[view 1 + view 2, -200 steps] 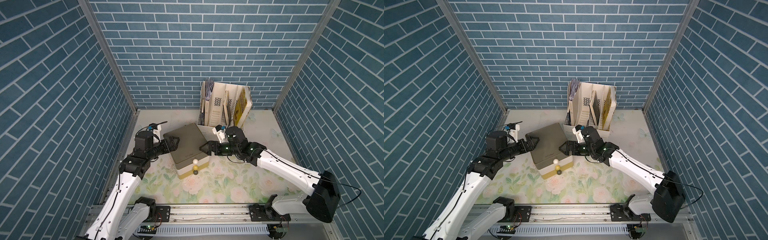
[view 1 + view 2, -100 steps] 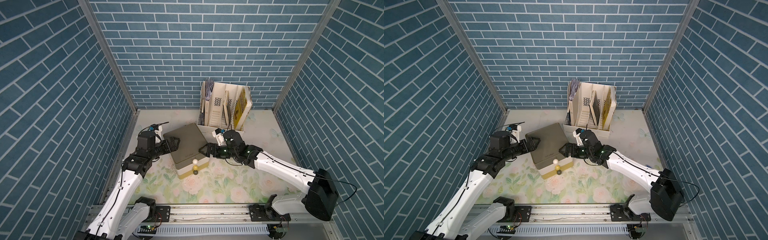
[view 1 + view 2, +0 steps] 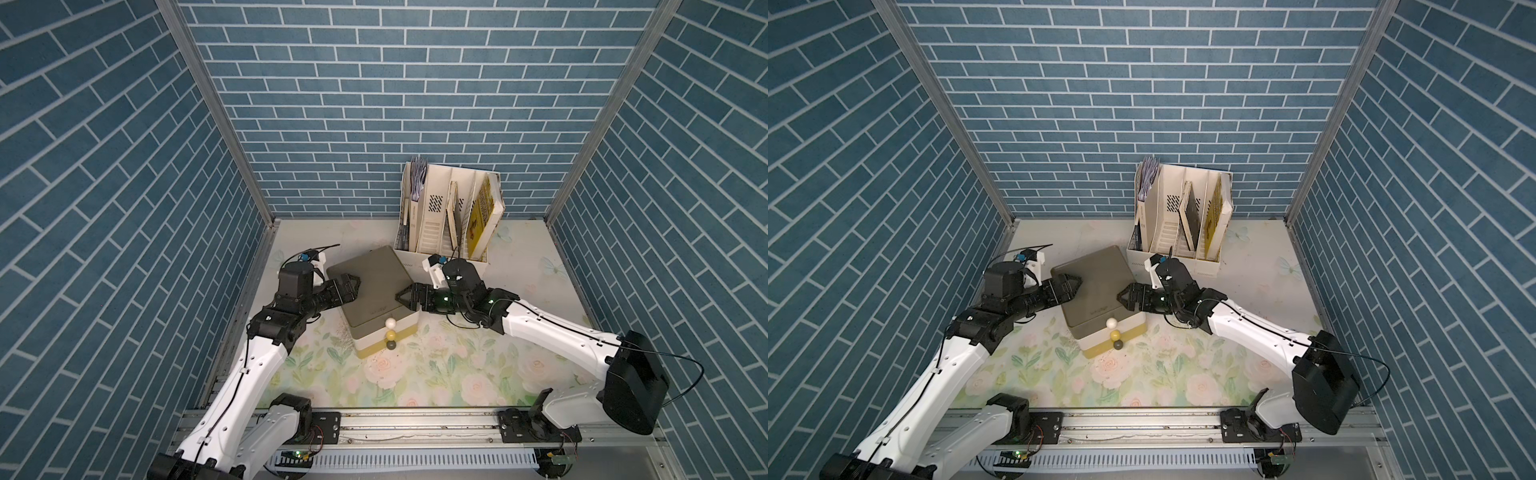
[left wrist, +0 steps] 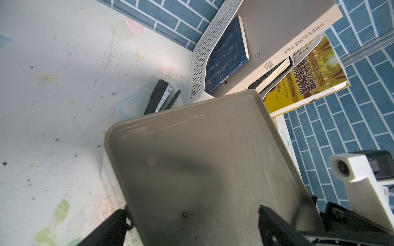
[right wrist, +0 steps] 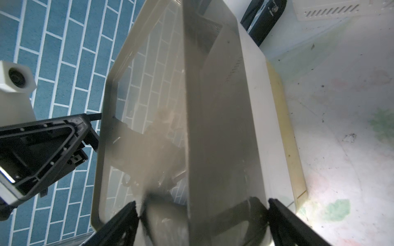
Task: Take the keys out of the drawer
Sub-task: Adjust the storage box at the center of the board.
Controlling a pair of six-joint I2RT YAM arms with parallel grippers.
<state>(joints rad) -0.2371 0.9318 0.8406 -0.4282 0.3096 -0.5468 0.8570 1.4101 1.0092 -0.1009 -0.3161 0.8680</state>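
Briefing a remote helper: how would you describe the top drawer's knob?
Find the white file rack at the back wall; before it stands an olive-topped drawer chest. On its front, the white knob tops a yellow knob and a dark knob.

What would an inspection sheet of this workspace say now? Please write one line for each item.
Surface: floral mat, scuffed, with specks of dirt.
Job's things: keys, nothing seen; drawer unit, its three drawers look shut.
Clutter: file rack with books near the back wall; black stapler-like thing beside the rack.
Pincers: left pincer open at the unit's top edge; right pincer open at the opposite side.
Cables: black cable loops free at the right arm's elbow.
Surroundings: brick-pattern walls; metal rail in front.
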